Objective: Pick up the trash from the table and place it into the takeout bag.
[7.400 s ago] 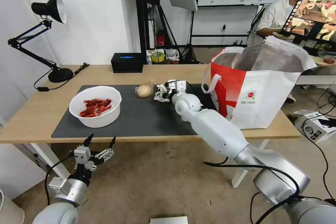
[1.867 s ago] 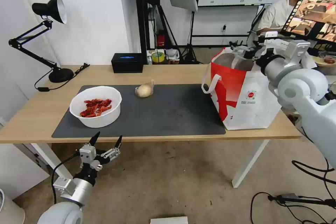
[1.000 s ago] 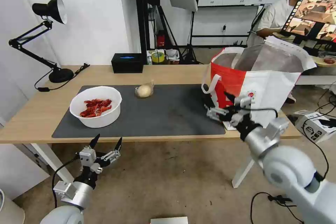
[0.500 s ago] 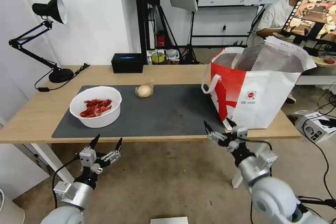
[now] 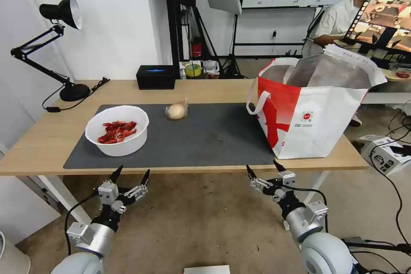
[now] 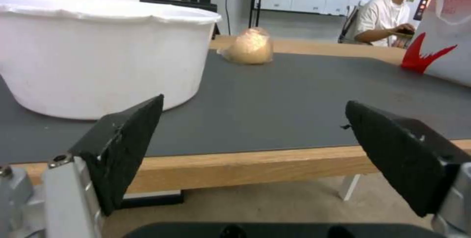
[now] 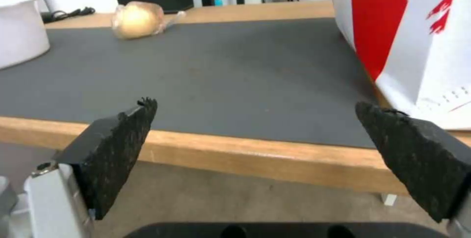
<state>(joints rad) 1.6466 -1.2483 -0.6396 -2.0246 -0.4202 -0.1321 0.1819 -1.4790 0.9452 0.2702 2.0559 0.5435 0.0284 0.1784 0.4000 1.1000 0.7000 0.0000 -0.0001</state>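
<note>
With no trash left on the surface (image 5: 214, 90), I judge the job done. My left gripper (image 5: 130, 176) hangs just above table height in front of the near edge, nearer me than the white bowl (image 5: 116, 130), fingers spread wide and holding nothing. My right gripper (image 5: 262, 172) sits just as low, near the takeout bag (image 5: 314, 107), fingers likewise apart and empty.

That bowl stands on the left part of the dark grey mat (image 5: 205, 137), upright, with a small heap of red shells (image 5: 117, 131) in it. Farther back, near the mat's far edge, lies the beige lump (image 5: 176, 111), roundish, seemingly wrapped in thin clear film that trails off to one side. Both are well apart from the bag, which stands open at the right end, silvery lining showing; I cannot see what lies inside it.
</note>
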